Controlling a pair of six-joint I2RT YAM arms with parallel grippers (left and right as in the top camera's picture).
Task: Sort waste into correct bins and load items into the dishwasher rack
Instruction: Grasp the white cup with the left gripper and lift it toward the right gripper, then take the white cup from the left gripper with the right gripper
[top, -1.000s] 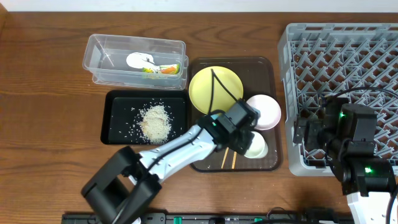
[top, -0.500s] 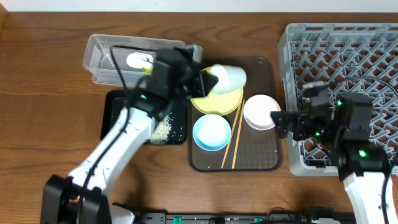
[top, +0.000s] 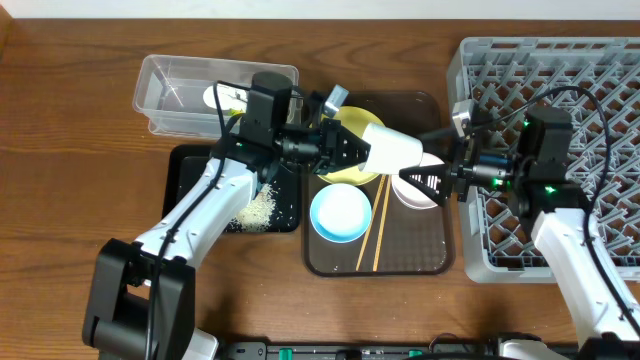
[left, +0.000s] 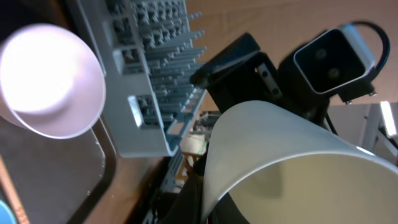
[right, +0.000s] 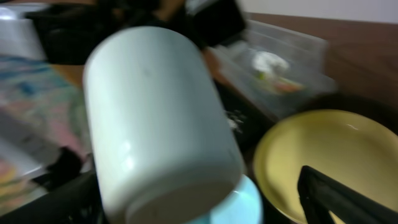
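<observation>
Overhead: scrap (top: 213, 97) in tub (top: 160, 90), grains (top: 258, 208) in black tray (top: 190, 200). Left gripper (top: 358, 148) clamps cup (top: 392, 150) above brown tray (top: 410, 250), beside right gripper (top: 425, 160), jaws spread. Rack (top: 600, 80) unloaded; plate (top: 352, 177), blue bowl (top: 340, 213), pink bowl (top: 415, 195), chopsticks (top: 375, 230) remain.

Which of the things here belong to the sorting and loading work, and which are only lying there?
For the job: white cup, yellow plate, light blue bowl, pinkish-white bowl, chopsticks, rice grains, wrapper, clear tub, black tray, dishwasher rack.
Only lying there: brown serving tray, wooden table.
</observation>
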